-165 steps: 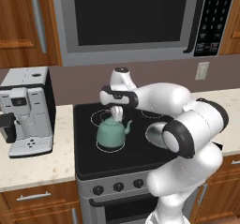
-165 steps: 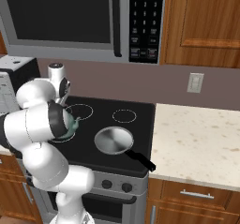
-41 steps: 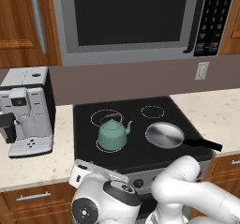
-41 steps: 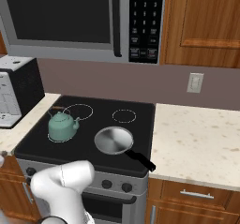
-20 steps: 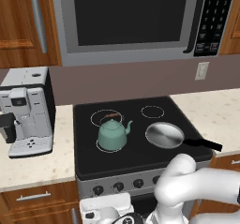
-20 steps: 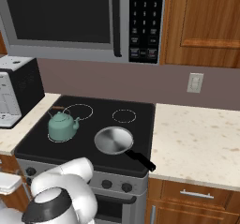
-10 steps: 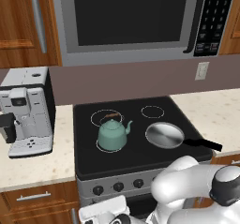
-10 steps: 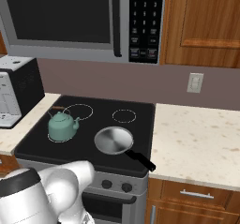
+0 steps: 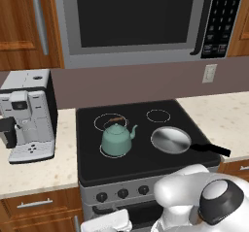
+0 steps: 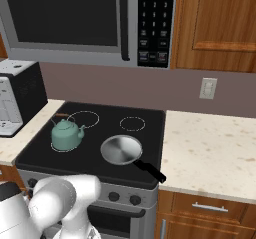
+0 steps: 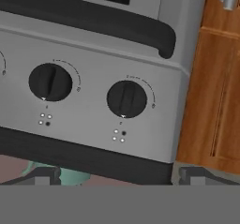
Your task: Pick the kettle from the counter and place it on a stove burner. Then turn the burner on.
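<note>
The teal-green kettle (image 9: 115,140) (image 10: 65,134) stands upright on the front-left stove burner (image 9: 108,155) (image 10: 57,149) of the black cooktop, free of my hand. Its teal body (image 11: 70,175) peeks in at the bottom of the rolled hand view. My gripper (image 11: 122,176) is open and holds nothing, its fingertips (image 11: 43,174) far apart. It faces the stove's grey front panel, close to two black knobs (image 11: 50,82) (image 11: 126,99). My hand hangs low in front of the stove, below the knob row (image 9: 122,193). The beige counter (image 9: 34,170) (image 10: 215,148) flanks the stove.
A flat silver pan (image 9: 171,140) (image 10: 121,149) with a black handle lies on the front-right ring. A coffee machine (image 9: 26,114) stands on the left counter. The dark oven handle (image 11: 93,19) runs beside the knobs. A microwave (image 9: 131,17) hangs above the cooktop.
Eight seconds ago my gripper was at the kettle on the burner; now it hangs low at the knob panel. In the last second the elbow has shifted only slightly, while kettle and pan stayed put.
</note>
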Robot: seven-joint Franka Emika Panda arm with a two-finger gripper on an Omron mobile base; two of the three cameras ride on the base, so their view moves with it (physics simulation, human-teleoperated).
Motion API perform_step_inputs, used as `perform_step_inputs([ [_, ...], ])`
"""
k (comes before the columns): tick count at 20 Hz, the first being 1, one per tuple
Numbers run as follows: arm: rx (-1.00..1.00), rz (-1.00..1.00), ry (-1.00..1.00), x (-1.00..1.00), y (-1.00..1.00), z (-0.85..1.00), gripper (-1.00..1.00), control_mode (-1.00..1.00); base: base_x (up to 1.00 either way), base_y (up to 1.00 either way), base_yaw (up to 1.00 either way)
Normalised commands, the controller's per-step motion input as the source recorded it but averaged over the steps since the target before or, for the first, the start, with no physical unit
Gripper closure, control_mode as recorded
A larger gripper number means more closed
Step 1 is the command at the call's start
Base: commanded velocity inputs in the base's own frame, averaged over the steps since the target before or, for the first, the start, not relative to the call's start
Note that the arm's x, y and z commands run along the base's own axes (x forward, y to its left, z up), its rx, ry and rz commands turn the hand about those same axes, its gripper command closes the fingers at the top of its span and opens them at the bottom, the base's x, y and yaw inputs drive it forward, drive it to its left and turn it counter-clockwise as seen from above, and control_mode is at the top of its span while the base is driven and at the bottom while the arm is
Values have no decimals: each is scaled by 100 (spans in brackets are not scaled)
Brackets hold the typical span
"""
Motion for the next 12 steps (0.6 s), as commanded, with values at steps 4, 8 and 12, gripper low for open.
perform_step_inputs([
  [4, 0, 0, -3, 0, -1, 0, -100, -100, 0, 0, 0],
  [8, 0, 0, -2, 0, -5, 0, -100, -100, 0, 0, 0],
  [12, 2, 0, 0, 0, -20, 0, -100, -100, 0, 0, 0],
])
